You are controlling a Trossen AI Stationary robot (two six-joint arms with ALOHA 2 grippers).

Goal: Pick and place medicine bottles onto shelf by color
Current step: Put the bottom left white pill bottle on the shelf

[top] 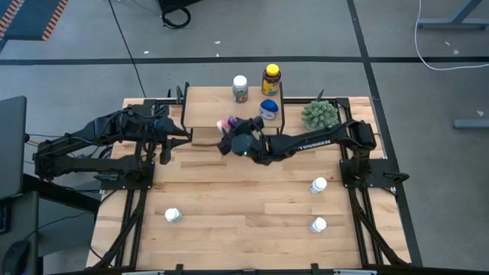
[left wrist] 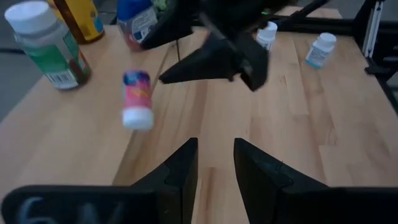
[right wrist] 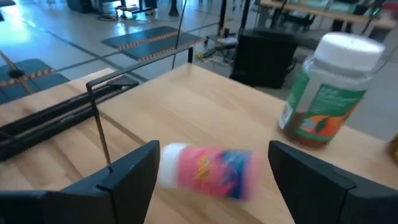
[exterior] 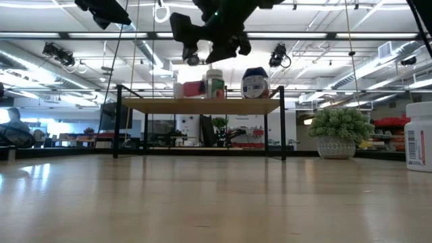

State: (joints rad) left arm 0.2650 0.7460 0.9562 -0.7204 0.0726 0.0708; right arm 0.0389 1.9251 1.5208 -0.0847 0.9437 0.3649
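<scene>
**Pink bottle lying on the shelf, right pincer open above it**

A large hall with ceiling lights stands behind the wooden worktop (top: 252, 198). At its far edge is the shelf (top: 210, 114), a light board on thin black legs.

On the shelf the pink-labelled bottle (right wrist: 208, 167) lies on its side, its white cap toward the shelf's end. It sits between the two spread fingers of the right pincer (top: 231, 137), and I see a gap on each side, so the pincer is open and grips nothing. In the low view this pincer hangs just above the shelf.

Near it, upright on the shelf, are the green-labelled white-capped bottle (top: 240, 88), the amber bottle with yellow cap (top: 270, 79) and the squat blue-lidded bottle (top: 268, 109).

The left pincer (top: 166, 142) is at the left end of the shelf, its fingers a little apart, holding nothing.

Three more white-capped bottles (top: 318, 185) stand on the worktop, well apart from the shelf. A green potted plant (top: 319, 114) stands just beside the shelf's right end.
</scene>
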